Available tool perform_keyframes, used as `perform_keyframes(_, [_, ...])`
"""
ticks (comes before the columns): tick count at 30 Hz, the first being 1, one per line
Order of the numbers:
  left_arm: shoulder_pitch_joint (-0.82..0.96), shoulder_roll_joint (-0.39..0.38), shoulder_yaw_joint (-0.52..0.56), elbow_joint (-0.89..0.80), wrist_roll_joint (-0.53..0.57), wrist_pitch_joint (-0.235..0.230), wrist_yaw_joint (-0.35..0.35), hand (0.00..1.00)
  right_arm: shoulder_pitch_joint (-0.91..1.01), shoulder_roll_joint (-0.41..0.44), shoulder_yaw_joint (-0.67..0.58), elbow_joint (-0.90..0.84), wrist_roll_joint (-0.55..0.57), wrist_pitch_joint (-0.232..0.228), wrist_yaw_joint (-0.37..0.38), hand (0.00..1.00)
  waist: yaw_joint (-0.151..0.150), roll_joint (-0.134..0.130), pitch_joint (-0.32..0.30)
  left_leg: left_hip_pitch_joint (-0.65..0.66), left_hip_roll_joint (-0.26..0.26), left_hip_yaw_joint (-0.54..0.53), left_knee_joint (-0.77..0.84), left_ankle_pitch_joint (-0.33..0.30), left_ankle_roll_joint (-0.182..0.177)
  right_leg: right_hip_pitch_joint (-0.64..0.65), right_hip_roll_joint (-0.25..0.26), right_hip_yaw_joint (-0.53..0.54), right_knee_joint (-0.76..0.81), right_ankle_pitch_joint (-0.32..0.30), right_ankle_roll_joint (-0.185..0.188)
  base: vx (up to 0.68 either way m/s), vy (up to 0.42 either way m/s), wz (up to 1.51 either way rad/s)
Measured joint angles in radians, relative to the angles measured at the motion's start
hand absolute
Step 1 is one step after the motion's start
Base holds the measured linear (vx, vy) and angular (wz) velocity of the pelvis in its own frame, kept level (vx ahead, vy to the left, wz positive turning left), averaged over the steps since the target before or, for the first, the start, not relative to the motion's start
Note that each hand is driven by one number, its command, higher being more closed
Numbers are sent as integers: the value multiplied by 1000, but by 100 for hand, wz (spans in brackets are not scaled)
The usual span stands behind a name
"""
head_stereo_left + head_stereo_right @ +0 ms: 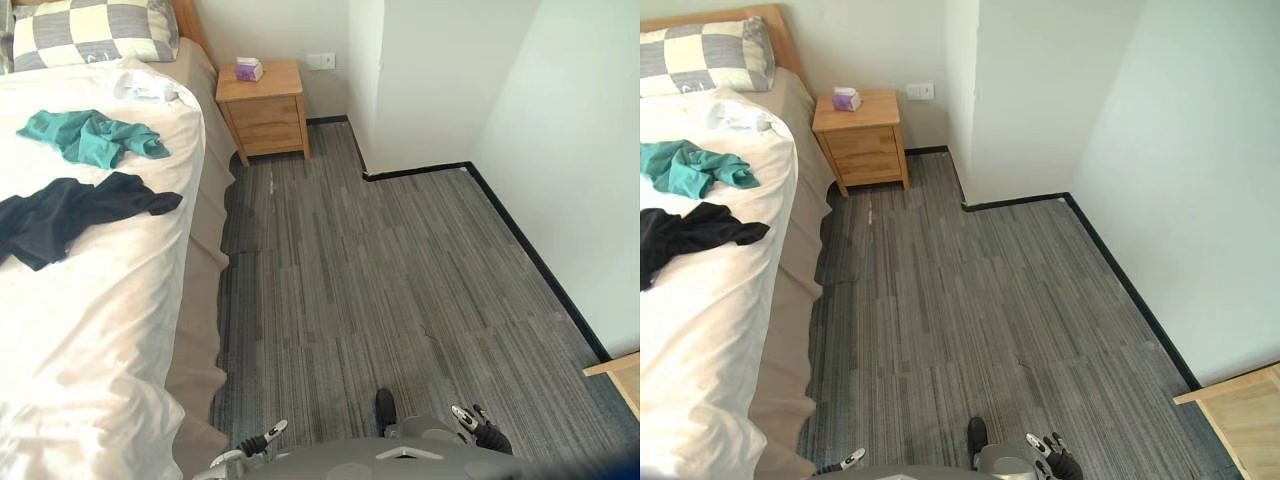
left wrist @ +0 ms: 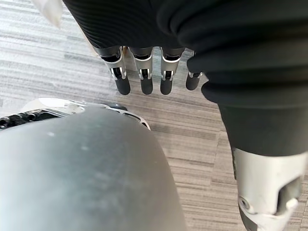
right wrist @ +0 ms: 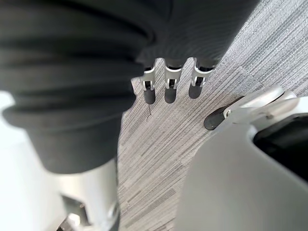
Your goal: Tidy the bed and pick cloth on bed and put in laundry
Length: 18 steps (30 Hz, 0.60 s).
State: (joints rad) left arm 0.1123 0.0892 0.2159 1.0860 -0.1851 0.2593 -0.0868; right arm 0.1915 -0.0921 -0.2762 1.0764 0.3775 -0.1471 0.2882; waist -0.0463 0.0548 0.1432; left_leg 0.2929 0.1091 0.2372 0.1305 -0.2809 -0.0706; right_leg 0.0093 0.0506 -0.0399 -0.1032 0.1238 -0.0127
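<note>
A teal cloth (image 1: 90, 138) lies crumpled on the white duvet of the bed (image 1: 90, 330) at the left. Just below it sprawls a black cloth (image 1: 70, 212). A small white cloth (image 1: 145, 85) is bunched at the duvet's top edge, by the checked pillow (image 1: 95, 30). My left hand (image 1: 262, 438) hangs low beside the bed's near corner, fingers (image 2: 144, 82) straight and holding nothing. My right hand (image 1: 470, 418) hangs over the carpet, well away from the bed, its fingers (image 3: 168, 86) straight and empty too.
A wooden nightstand (image 1: 262, 110) with a purple tissue box (image 1: 248, 69) stands against the far wall beside the bed. Grey carpet stretches between the bed and the white walls. A light wooden furniture corner (image 1: 1240, 410) juts in at the lower right.
</note>
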Motion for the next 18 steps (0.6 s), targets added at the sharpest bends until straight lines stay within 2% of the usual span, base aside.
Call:
perform_keyframes(4, [1, 0, 0, 0, 0, 0, 0, 0, 1, 1, 0, 0, 0, 0, 0, 0, 1, -3, 0, -12, -4, -2, -8, 16, 3, -1, -14, -10, 0, 0, 1, -8, 20, 10])
perform_keyframes(7, [3, -1, -17, -5, -6, -10, 6, 0, 2, 3, 0, -13, 1, -1, -16, 0, -17, -5, -4, -32, -1, 13, -40, 19, 7, -22, -32, -71, 2, -3, 4, -17, 26, 47])
perform_keyframes(9, [6, 0, -21, -10, -47, -23, 9, 0, 7, 4, -2, -18, 2, 0, -28, 0, -15, -8, -1, -36, 12, 52, -59, 16, 4, -25, -32, -97, 17, -7, 2, -34, 24, 32])
perform_keyframes(12, [21, 4, -41, -52, -118, -49, 32, 0, 3, 5, -7, -51, -6, 8, -52, 0, 2, -5, 7, -82, 53, 119, 33, -51, -3, -165, -55, -177, 296, -126, -22, -42, -40, -34])
perform_keyframes(13, [21, 7, -44, -66, -147, -52, 58, 0, -1, -1, 7, -67, -11, 26, -59, 0, 7, -10, 13, -96, 66, 164, 89, -90, -7, -234, -78, -215, 450, -206, -17, 63, -148, -83])
perform_keyframes(14, [36, 1, -46, -81, -184, -62, 91, 0, -14, -29, 47, -82, -14, 47, -61, 0, 12, -5, 28, -100, 97, 207, 199, -136, -35, -268, -97, -274, 601, -306, -26, 135, -147, -72])
perform_keyframes(15, [43, 1, -43, -83, -193, -65, 95, 0, -17, -35, 58, -82, -16, 50, -62, 0, 11, -16, 33, -114, 110, 213, 248, -149, -40, -261, -102, -282, 620, -334, -29, 162, -165, -43])
perform_keyframes(16, [21, 23, -35, -89, -232, -80, 105, 0, -21, -44, 75, -75, -17, 63, -64, 0, 2, -23, 74, -227, 168, 210, 559, -120, 22, -247, -105, -279, 637, -401, -70, 93, -186, -11])
perform_keyframes(17, [4, 18, -36, -91, -266, -91, 128, 0, -17, -56, 79, -74, -16, 78, -66, 0, 5, -14, 104, -346, 201, 116, 783, 41, 113, -212, -83, -277, 588, -400, -68, 78, -186, -18])
perform_keyframes(18, [4, 14, -34, -91, -278, -95, 134, 0, -21, -61, 80, -72, -15, 85, -67, 0, 14, -20, 117, -387, 200, 72, 836, 104, 97, -181, -81, -270, 554, -399, -68, 233, -110, -37])
